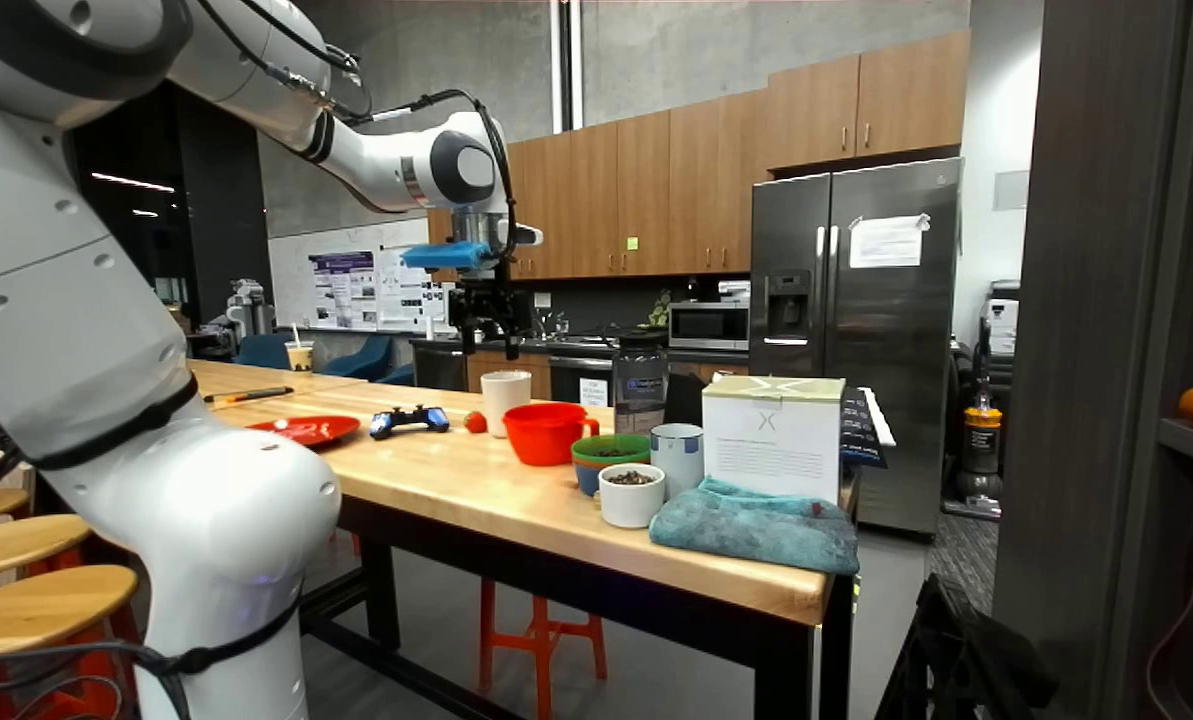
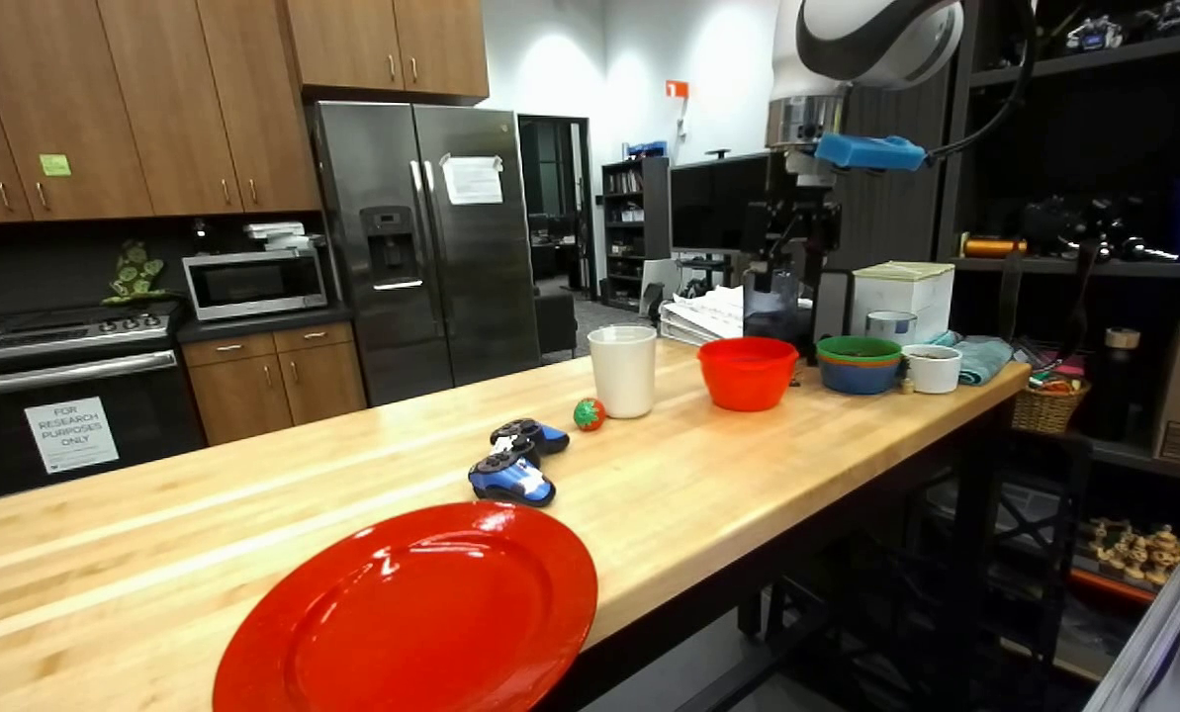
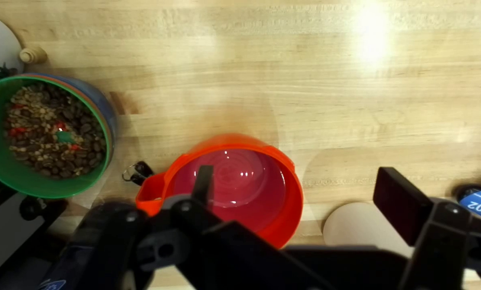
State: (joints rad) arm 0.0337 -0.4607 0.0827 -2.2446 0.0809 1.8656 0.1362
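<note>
My gripper is open and empty in the wrist view. It hangs well above the table in both exterior views. Below it sits a red bowl with a spout-like handle and nothing inside; it also shows in both exterior views. A white cup stands beside the bowl, partly hidden by a finger; it is upright in both exterior views. A green bowl, stacked in other bowls, holds coffee beans and bits.
A red plate, a blue game controller and a strawberry lie on the table. A tall bottle, grey-blue mug, white ramekin, white box and teal cloth stand near one end.
</note>
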